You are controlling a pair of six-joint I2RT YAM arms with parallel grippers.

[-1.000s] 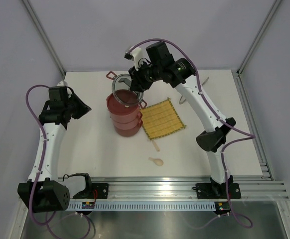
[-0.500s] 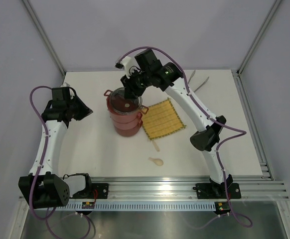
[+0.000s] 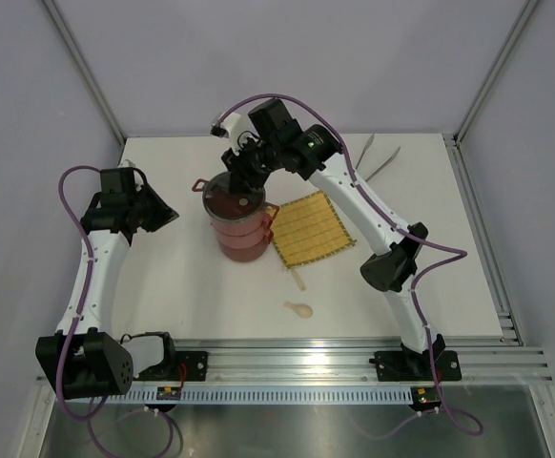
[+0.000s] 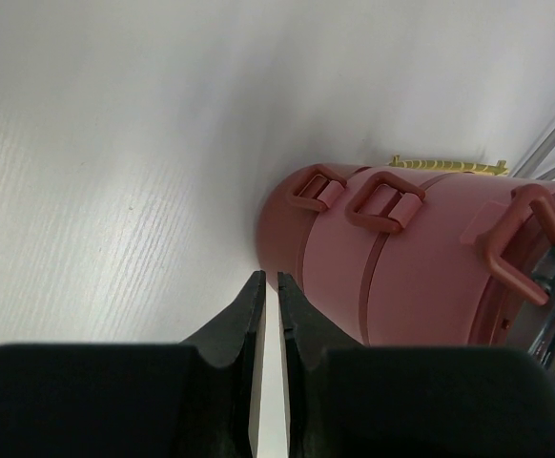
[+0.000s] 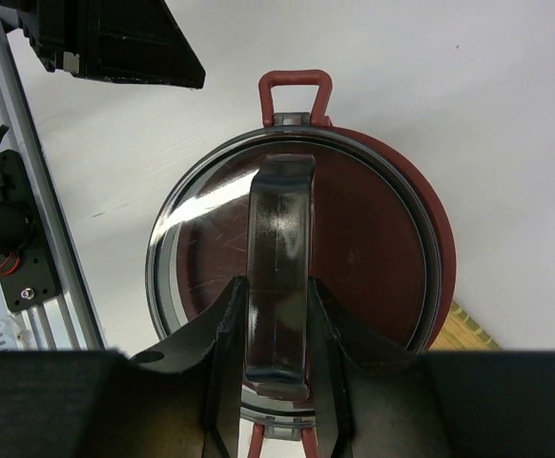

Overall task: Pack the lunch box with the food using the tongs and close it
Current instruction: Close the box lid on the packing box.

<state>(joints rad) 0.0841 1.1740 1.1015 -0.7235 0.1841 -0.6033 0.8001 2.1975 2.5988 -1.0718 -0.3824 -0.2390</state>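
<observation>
We see the lunch box [image 3: 242, 224] standing as a stack of dark-red rounds on the white table [image 3: 449, 267], at about 9 o'clock from the table's middle. The right gripper [image 5: 277, 315] is right above it, and its two fingers are squeezed onto the handle of the grey see-through lid [image 5: 201, 258]. In the right wrist view the lid sits a little off to one side of the top round, so a strip of red rim shows. We cannot tell if the lid touches the rim. Two red clips stick out from the lid's edge. The left gripper [image 4: 266, 286] is at 9 o'clock from the lunch box, a bit apart from it. Its fingers are almost together with only a thin slit between them, and they hold nothing. The yellow mat [image 3: 313, 229] lies just beside the lunch box at 3 o'clock. The tongs [image 3: 384, 160] lie well apart at 2 o'clock, close to the far edge. A small cream spoon [image 3: 298, 308] lies at 5 o'clock, near the metal rail [image 3: 354, 367]. Bare white table shows to the right of the mat and between the left gripper and the lunch box.
</observation>
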